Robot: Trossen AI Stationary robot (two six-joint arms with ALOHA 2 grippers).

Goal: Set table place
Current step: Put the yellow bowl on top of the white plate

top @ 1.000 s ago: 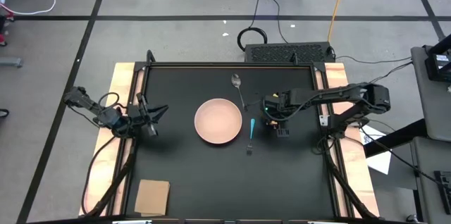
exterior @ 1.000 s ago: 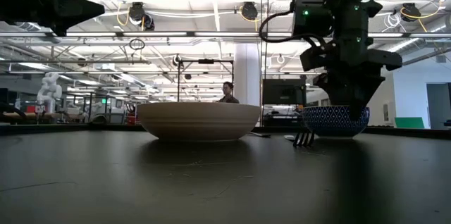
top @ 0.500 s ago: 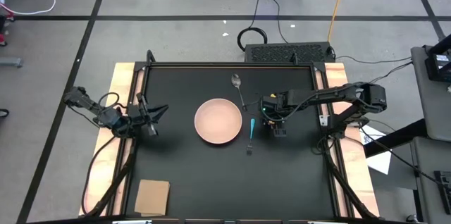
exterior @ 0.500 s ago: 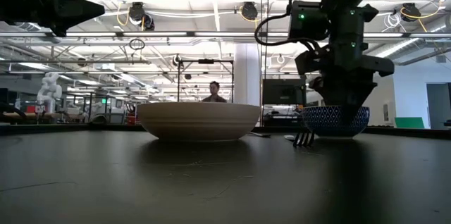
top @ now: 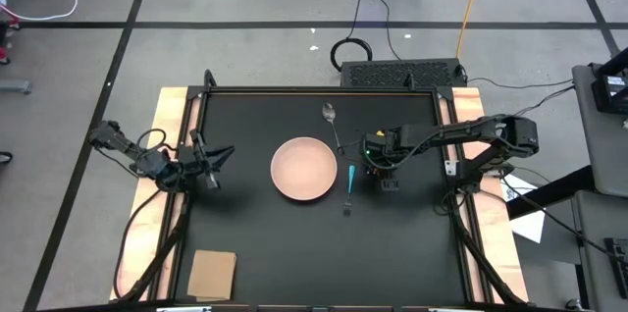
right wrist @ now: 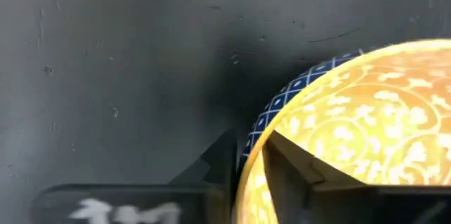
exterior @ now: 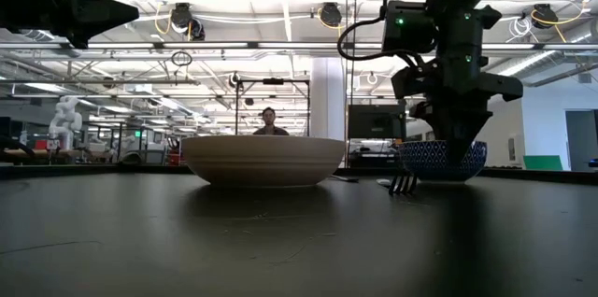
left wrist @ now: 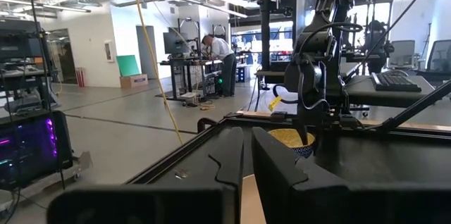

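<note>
From above, the right claw (top: 387,177) hides the yellow dish (right wrist: 366,125) beside the pink plate (top: 303,169) on the worktop (top: 255,253). Its wrist view shows fingers (right wrist: 289,164) straddling the rim, seemingly pinching it. The left claw (top: 218,163), narrow, hangs at the left edge.

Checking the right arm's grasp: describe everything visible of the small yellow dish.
The yellow dish is a small round bowl, yellow inside with a pale floral pattern, blue-and-white lattice outside, seemingly glazed ceramic. It sits upright on the black table, right of the light-blue utensil. The right gripper straddles its rim, one finger inside, one outside.
</note>
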